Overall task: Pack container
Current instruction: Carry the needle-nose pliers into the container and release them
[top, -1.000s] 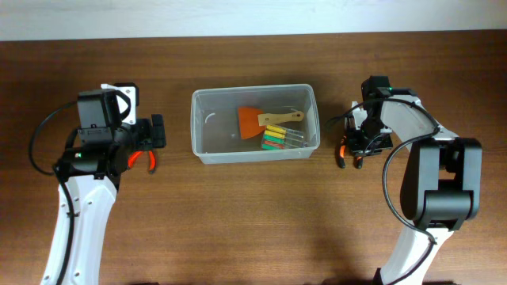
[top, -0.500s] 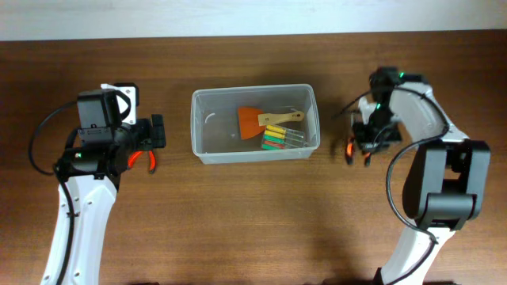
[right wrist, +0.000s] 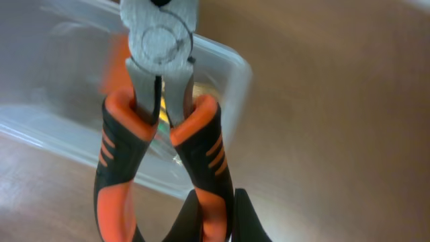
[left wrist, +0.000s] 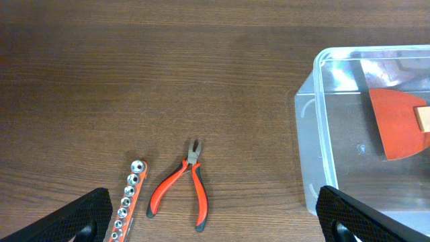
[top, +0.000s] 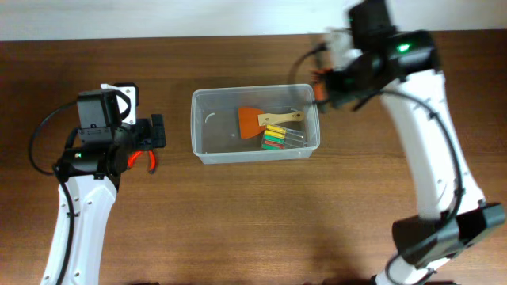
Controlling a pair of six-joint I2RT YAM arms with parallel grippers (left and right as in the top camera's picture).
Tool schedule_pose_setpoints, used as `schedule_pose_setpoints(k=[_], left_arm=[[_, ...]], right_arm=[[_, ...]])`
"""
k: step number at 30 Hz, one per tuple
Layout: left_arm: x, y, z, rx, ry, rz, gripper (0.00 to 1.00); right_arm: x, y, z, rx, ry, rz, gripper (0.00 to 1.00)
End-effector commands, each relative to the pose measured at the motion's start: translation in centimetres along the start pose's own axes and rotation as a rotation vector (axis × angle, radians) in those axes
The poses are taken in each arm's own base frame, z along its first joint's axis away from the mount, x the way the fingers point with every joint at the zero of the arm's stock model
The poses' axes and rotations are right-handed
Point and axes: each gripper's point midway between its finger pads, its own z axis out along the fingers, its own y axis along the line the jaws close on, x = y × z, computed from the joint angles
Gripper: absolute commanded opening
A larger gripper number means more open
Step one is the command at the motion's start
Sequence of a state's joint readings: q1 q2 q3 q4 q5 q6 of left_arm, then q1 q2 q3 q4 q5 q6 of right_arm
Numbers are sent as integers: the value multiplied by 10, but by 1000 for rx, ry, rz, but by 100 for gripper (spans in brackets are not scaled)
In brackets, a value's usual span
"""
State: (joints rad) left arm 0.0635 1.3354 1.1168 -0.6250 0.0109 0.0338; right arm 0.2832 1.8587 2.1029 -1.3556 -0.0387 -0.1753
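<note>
The dark wooden bench (top: 253, 229) carries everything, with one arm at each side. The right arm (top: 432, 134) reaches in from the near right corner, and its end effector (top: 329, 83) sits above the right-hand end of the container (top: 198, 147). The left arm (top: 75, 206) is well to the left of the tub. The left end effector (top: 156, 133) has its fingers spread wide, hovering over red-handled pliers and a socket rail and gripping nothing. The container, a clear rectangular tub, stands near the bench's middle, between the two arms. Inside it lies an orange scraper (top: 252, 120) with a pale wooden handle, and just beside that a small cluster of green, yellow and pink pieces (top: 275, 139) too small to make out. The right end effector is pinching one handle of the black-and-orange pliers (right wrist: 161, 128), whose grey head points over the tub's rim in the blurred wrist view. On the bench left of the tub lie small red-handled pliers (left wrist: 185, 191), and just beside them an orange rail of silver sockets (left wrist: 127, 202).
</note>
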Motion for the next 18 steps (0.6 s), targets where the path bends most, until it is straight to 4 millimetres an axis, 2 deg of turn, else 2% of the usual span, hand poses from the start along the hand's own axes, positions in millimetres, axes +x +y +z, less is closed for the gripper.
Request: schedule_pose_setpoints(k=[1,3,6,8,12,18], left_arm=[[-7,0,-2,-5,-17,19,99],[-7,0,-2,-5,-17,19,99],[-7,0,-2,-5,-17,19,99],[-7,0,-2,-5,-17,19,99],[-7,0,-2,-5,-17,19,99],[-7,0,-2,-5,-17,19,99]], right_arm=[[-19,57,3,-74,-61,-321,4],[-25,85,16,-96,-79,-510,4],[-28,112,40,-122,-81,-739,4],[-24,123,61,-144,-56,-898,4],[-11,129,105,-190,19,-1083,4],[9,136,171,-263,114,-1127,4]])
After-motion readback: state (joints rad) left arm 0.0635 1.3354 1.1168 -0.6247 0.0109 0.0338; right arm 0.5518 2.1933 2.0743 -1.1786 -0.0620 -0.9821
